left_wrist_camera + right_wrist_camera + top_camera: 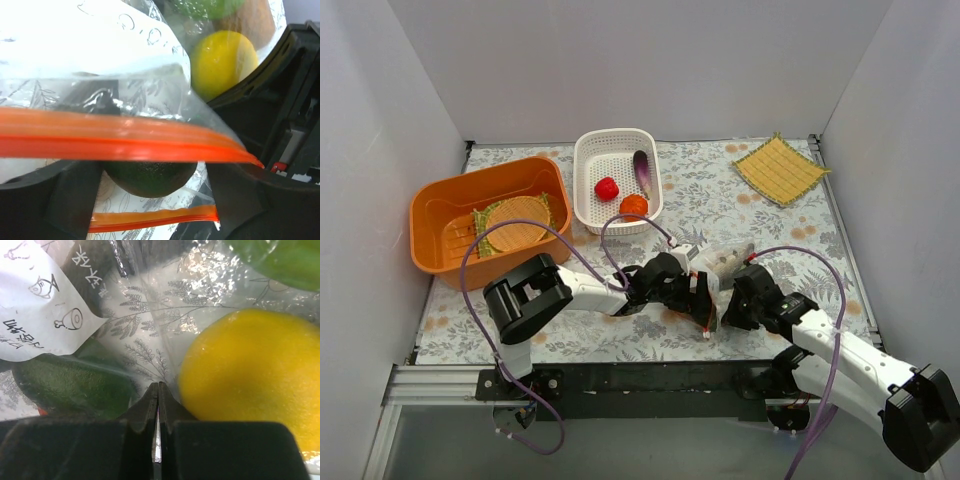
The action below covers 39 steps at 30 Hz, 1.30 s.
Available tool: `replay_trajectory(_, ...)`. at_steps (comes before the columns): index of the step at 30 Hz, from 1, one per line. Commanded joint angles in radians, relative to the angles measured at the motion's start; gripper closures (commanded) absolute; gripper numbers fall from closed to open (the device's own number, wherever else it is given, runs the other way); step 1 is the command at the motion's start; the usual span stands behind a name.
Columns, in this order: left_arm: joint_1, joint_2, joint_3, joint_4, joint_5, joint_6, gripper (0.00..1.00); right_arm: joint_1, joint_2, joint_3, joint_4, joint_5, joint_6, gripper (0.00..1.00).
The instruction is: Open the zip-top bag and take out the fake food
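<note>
Pinching a fold of clear film, the right claw (158,390) has both fingers pressed flat together on the zip-top bag (724,258), with no gap between them. Just past its tips, a yellow lemon (250,385) fills the bag on the right. A dark green fruit (75,385) lies on the left under a white printed label (40,300), and a light green piece (280,260) sits farther off.

The left claw (155,172) faces the bag with its fingers spread wide. An orange-red zipper strip (125,137) runs across just ahead of them, and a second strip (155,218) lies apart from it, lower between the fingers. Whether either finger presses on the plastic cannot be told.

The bag is crinkly and glossy and rests between both claws on a floral tablecloth (760,215). Beyond the claws stands a white basket (588,170) holding a red piece (607,188), an orange piece (634,205) and a purple eggplant (642,172). Far to their left is an orange bin (435,215) with a round woven mat (515,222) inside it, and far to the right lies a yellow square mat (780,168). White walls (640,60) enclose the table.
</note>
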Motion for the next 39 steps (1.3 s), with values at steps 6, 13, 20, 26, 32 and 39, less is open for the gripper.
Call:
replay_trajectory(6, -0.009, -0.088, -0.015, -0.147, -0.175, 0.033, 0.74, 0.004, 0.007, 0.008, -0.003, 0.086, -0.028, 0.92)
replay_trajectory(13, -0.001, -0.247, -0.056, -0.265, -0.287, 0.025, 0.76, 0.004, -0.009, 0.020, -0.009, 0.115, -0.024, 0.90)
replay_trajectory(20, 0.126, -0.422, 0.006, -0.446, -0.369, 0.079, 0.74, 0.004, -0.015, 0.054, -0.018, 0.105, -0.042, 0.89)
replay_trajectory(26, 0.307, -0.301, 0.242, -0.464, -0.558, 0.201, 0.70, 0.004, -0.029, 0.117, -0.038, 0.094, -0.080, 0.82)
replay_trajectory(32, 0.453, -0.047, 0.460, -0.414, -0.629, 0.261, 0.57, 0.004, -0.033, 0.170, -0.047, 0.080, -0.114, 0.72)
replay_trajectory(39, 0.513, 0.147, 0.721, -0.492, -0.640, 0.341, 0.06, 0.004, -0.058, 0.224, -0.087, 0.102, -0.154, 0.54)
